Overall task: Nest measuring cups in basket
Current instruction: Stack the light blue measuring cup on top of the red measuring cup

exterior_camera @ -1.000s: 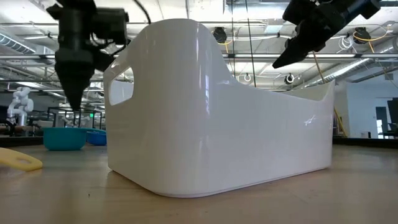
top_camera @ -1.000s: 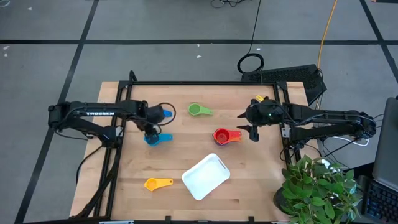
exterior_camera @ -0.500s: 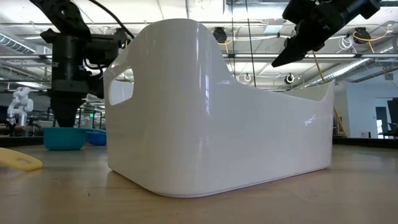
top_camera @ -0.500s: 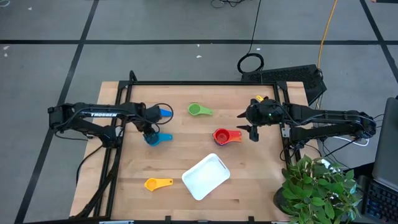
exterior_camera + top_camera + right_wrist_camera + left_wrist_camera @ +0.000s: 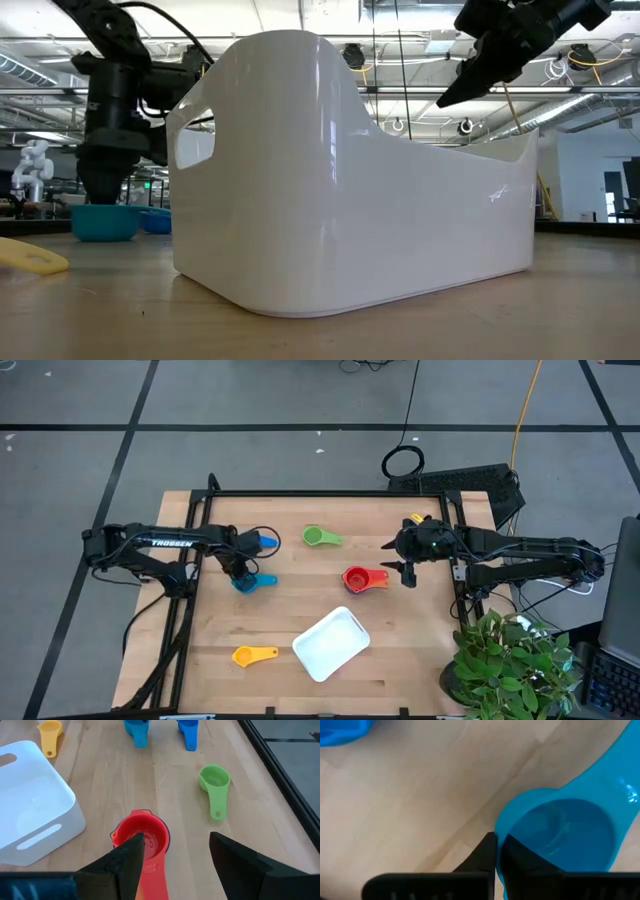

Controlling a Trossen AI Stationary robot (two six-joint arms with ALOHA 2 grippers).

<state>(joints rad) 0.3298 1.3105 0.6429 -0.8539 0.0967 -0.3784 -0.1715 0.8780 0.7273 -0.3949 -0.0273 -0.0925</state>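
Observation:
A light blue measuring cup (image 5: 252, 582) stands on the table at mid left, and my left gripper (image 5: 240, 573) is shut on it from above. The low view shows that gripper (image 5: 100, 190) right over the cup (image 5: 103, 222). A blue cup (image 5: 265, 542) lies just beyond. A red cup (image 5: 362, 579) sits at the centre right. My right gripper (image 5: 405, 567) hangs open above the red cup's (image 5: 142, 837) handle side, touching nothing. The white basket (image 5: 331, 644) stands near the front edge. My left gripper pinches the light blue cup's rim wall (image 5: 496, 832), one finger (image 5: 520, 857) inside the bowl and one finger (image 5: 480, 855) outside it. The fingers point down from above, on the side away from the handle. The cup stands upright on the table.
A green cup (image 5: 318, 537) lies at the far middle and a yellow cup (image 5: 254, 655) at the near left, beside the basket. A small yellow thing (image 5: 417, 518) lies at the far right. A potted plant (image 5: 510, 665) stands off the table's right front corner.
My left gripper has come down onto the light blue cup, which stays where it was on the table.

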